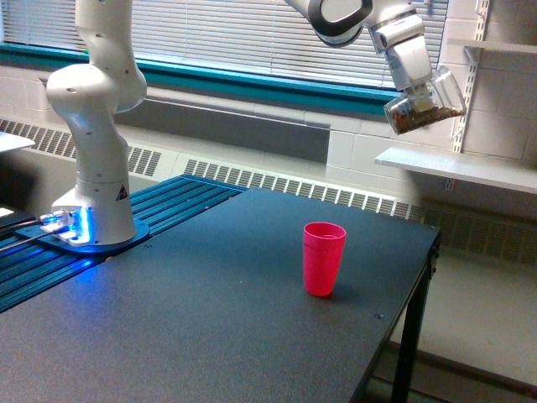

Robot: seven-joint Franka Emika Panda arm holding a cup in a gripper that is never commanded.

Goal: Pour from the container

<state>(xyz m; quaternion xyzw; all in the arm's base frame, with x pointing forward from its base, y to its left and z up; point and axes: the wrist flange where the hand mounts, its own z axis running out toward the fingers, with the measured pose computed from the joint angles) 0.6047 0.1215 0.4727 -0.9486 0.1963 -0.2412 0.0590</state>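
Note:
High at the exterior view's upper right, my gripper (pixel 419 80) is shut on the container (pixel 426 105), a small clear plastic cup. The cup is tilted steeply, lying almost on its side, with brown material showing along its lower wall. Its mouth is hard to make out. A pink-red cup (pixel 324 258) stands upright on the dark table (pixel 210 319), well below the container and to its left. Nothing is seen falling between the two cups.
The arm's white base (pixel 94 193) stands on a blue-lit mount at the exterior view's left. The table's right edge (pixel 424 260) runs close to the pink-red cup. A white shelf (pixel 461 168) and its wall brackets sit just behind and below the gripper.

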